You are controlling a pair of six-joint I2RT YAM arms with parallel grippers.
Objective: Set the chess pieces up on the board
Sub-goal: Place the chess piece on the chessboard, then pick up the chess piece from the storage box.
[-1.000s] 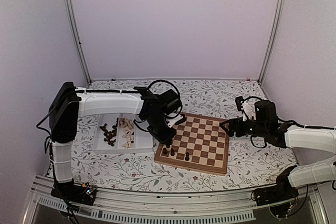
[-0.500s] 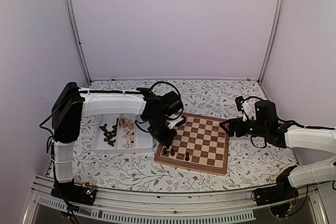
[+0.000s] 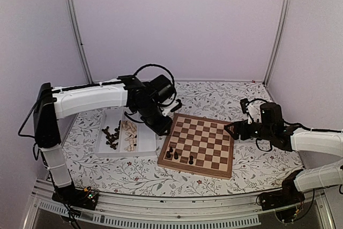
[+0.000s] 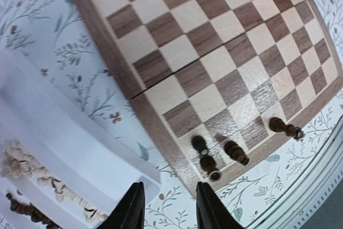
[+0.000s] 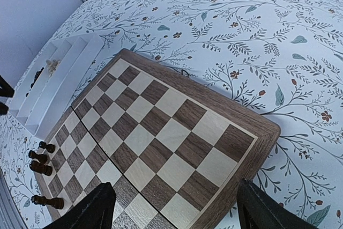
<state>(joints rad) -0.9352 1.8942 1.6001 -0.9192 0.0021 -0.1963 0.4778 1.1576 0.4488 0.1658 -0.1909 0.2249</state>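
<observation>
Top external view showed four dark chess pieces [image 3: 176, 155] standing at the board's [image 3: 203, 138] seven-o'clock corner. The left hand [image 3: 164, 127] hovered empty, fingers apart; the right hand [image 3: 232, 130], at three o'clock, gaped wide.

Table [image 3: 225, 95], covered in a white cloth with a leaf-and-flower print, carries the board [image 3: 206, 138] flat near centre and a white three-compartment tray [image 3: 142, 146] just beside the board's left edge.

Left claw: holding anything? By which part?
Nothing. The left claw is open and empty; the dark chess pieces stand free on the board.
</observation>
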